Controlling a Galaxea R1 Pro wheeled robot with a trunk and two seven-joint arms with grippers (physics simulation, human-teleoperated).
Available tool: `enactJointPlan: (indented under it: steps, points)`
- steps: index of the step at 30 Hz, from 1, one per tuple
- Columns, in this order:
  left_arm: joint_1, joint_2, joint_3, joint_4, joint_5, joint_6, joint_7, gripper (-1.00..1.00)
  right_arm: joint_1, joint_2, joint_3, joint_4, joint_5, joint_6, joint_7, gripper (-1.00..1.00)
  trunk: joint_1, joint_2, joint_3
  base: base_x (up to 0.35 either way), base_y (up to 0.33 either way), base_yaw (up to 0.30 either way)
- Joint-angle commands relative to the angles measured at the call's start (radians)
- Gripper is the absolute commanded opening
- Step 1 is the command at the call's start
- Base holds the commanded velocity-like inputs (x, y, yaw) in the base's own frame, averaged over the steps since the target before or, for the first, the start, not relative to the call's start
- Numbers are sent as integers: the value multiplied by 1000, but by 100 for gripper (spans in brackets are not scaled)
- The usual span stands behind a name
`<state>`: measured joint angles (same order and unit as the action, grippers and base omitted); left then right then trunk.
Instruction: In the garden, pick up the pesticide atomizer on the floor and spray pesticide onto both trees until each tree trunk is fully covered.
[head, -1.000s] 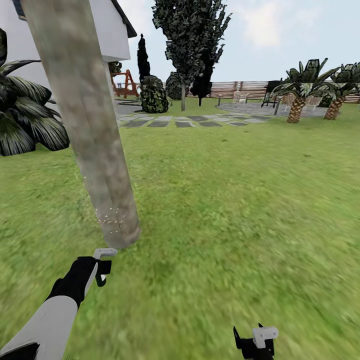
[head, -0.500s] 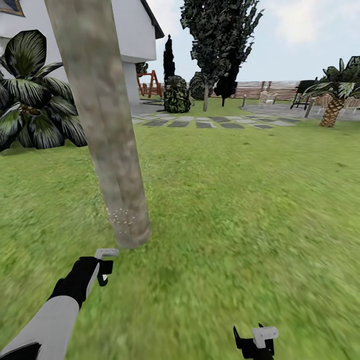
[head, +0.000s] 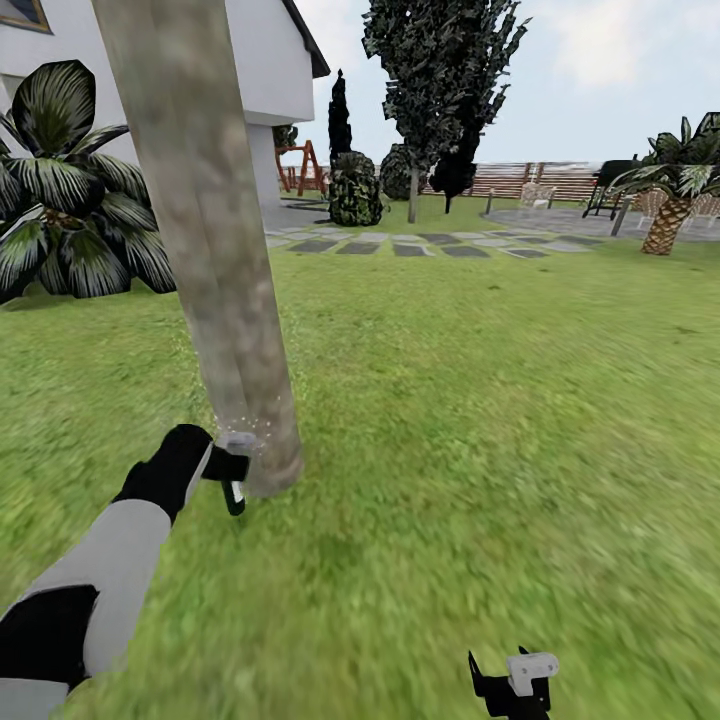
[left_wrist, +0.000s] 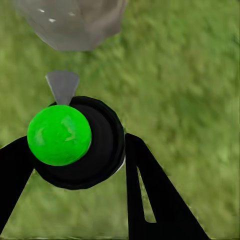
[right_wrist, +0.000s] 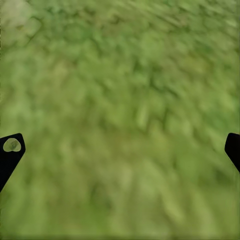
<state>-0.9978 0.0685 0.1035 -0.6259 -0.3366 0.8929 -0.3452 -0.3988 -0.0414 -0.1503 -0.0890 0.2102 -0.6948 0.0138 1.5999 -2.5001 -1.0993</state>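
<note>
My left pincer (head: 232, 470) clamped round the pesticide atomizer (left_wrist: 75, 142), its pale nozzle just short of the tree trunk (head: 215, 250) base, whitish specks (head: 245, 428) on the bark ahead; my right pincer (right_wrist: 120, 150) spread wide, empty, above lawn (head: 480, 420).

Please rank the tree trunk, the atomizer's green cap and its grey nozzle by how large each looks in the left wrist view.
1. Tree trunk: looks largest, though cut off by the frame edge, so only its base counts here.
2. Green cap: looks second largest, though it sits nearest the camera.
3. Grey nozzle: clearly smallest.
</note>
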Motion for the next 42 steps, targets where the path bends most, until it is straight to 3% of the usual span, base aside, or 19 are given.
enactJointPlan:
  steps: [1, 3, 5, 8, 11, 13, 17, 19, 23, 29, 32, 35, 39, 42]
  points:
    - [-5, 29, -1, 0, 8, 8, -29, -100, 0, 0, 0, 0, 0, 0, 0, 100, 0, 0, 0, 0, 0, 0]
    - [-11, 85, -2, -2, 4, 11, -95, -100, 0, 0, 0, 0, 0, 0, 0, 100, 0, 0, 0, 0, 0, 0]
    - [-13, 113, -2, -4, -8, 14, -124, -100, 0, 0, 0, 0, 0, 0, 0, 100, 0, 0, 0, 0, 0, 0]
    - [-21, 108, -11, -5, -30, 15, -137, -100, 0, 0, 0, 0, 0, 0, 0, 100, 0, 0, 0, 0, 0, 0]
    - [-39, 88, -74, -7, -31, 18, -142, -100, 0, -1, 0, 0, 0, 0, 0, 100, 0, 0, 0, 0, 0, 0]
    - [-46, 83, -96, -8, -31, 27, -161, -100, 0, -1, 0, 0, 0, 0, 0, 100, 0, 0, 0, 0, 0, 0]
    - [-67, 111, -101, -5, -36, 33, -213, -100, 0, -2, 0, 0, 0, 1, 0, 100, 0, 0, 0, 0, 0, 0]
    - [-97, 159, -102, 4, -35, 33, -231, -100, 0, -2, 0, 0, 0, 1, 0, 100, 0, 0, 0, 0, 0, 0]
    - [-113, 212, -102, 7, -35, 34, -234, -100, 0, -2, 0, 0, 0, 1, 0, 100, 0, 0, 0, 0, 0, 0]
    - [-114, 258, -102, 5, -34, 35, -236, -100, 0, -1, 0, 0, 0, 1, 0, 100, 0, 0, 0, 0, 0, 0]
    - [-108, 258, -103, 7, -33, 34, -260, -100, 0, -1, 0, 0, 1, 1, 0, 100, 0, 0, 0, 0, 0, 0]
    - [-108, 245, -107, -3, -34, 42, -325, -100, 0, -1, 0, 0, 1, 1, 0, 100, 0, 0, 0, 0, 0, 0]
    - [-113, 224, -159, -19, -32, 98, -334, -100, 0, 0, 0, 0, 1, 1, 0, 100, 0, 0, 0, 0, 0, 0]
    - [-113, 234, -167, -25, -35, 102, -335, -100, 0, 0, 0, 0, 2, 1, 0, 100, 0, 0, 0, -66, 55, 0]
